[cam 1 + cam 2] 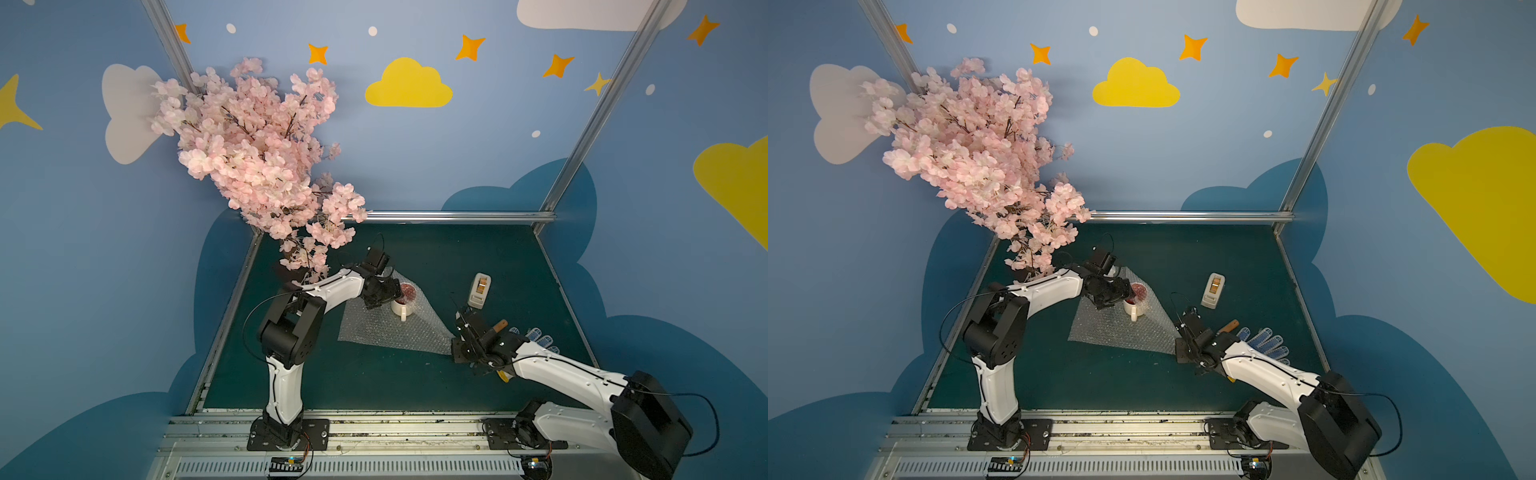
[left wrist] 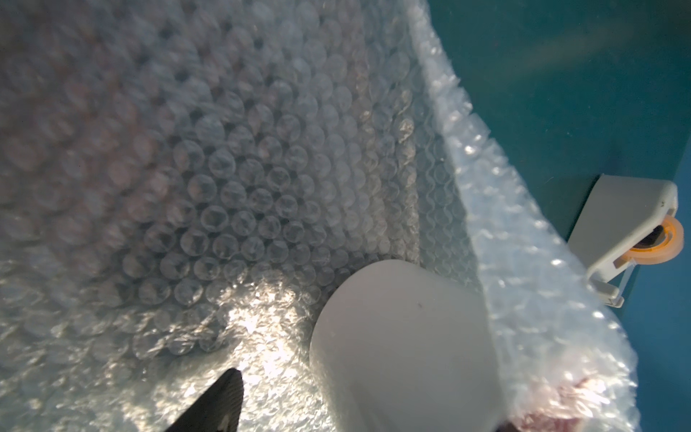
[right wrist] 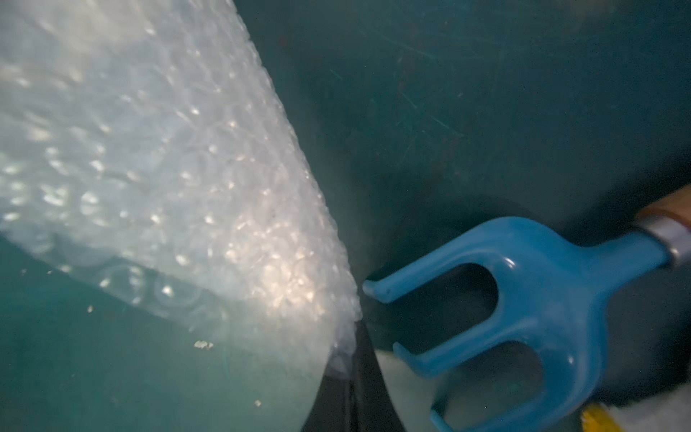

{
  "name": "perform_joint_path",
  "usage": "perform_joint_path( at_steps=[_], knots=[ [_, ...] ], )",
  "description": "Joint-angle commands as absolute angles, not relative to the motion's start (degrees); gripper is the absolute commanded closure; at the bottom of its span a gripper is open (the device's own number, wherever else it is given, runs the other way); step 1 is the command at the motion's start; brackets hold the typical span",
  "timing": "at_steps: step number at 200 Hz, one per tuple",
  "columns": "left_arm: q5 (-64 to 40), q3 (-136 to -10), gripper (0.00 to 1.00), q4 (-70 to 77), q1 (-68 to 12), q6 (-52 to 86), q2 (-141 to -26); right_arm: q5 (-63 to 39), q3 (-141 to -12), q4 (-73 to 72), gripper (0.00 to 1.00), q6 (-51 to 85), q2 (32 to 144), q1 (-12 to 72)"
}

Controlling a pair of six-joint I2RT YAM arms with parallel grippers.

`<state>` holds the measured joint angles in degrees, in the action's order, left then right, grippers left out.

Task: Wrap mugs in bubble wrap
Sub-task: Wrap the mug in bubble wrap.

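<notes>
bubble wrap (image 1: 386,332): likely light, limp, slippery; take by corners | right gripper (image 3: 351,333) pinches its corner | left gripper (image 1: 382,297) spread wide beside fragile mug (image 1: 402,306)

You have a white tape dispenser (image 1: 480,290) with an orange roll lying on the green mat (image 1: 415,374). Nearer the front than the dispenser lies a blue garden fork (image 3: 523,318) with a wooden handle, beside a blue-dotted glove (image 1: 540,337). Well left of the dispenser, a pink blossom tree (image 1: 257,153) rises from the mat's back corner.
</notes>
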<state>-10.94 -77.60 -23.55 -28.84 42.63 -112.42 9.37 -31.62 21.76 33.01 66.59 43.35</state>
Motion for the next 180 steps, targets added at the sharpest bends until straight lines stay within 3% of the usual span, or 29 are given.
perform_joint_path(
  at_steps=[1,76,180],
  knots=[
    [-11.3,-78.5,0.16,-24.9,-29.1,41.8,-114.0,6.7,-34.0,23.7,1.00,32.6,63.5,43.6],
    [-11.1,-78.4,0.16,-25.2,-29.4,41.8,-114.7,-4.0,-42.0,18.8,1.00,30.8,63.4,40.9],
    [-11.1,-78.7,0.16,-25.7,-29.4,41.6,-115.8,-18.5,-56.1,10.0,1.00,30.4,79.9,33.3]
  ],
)
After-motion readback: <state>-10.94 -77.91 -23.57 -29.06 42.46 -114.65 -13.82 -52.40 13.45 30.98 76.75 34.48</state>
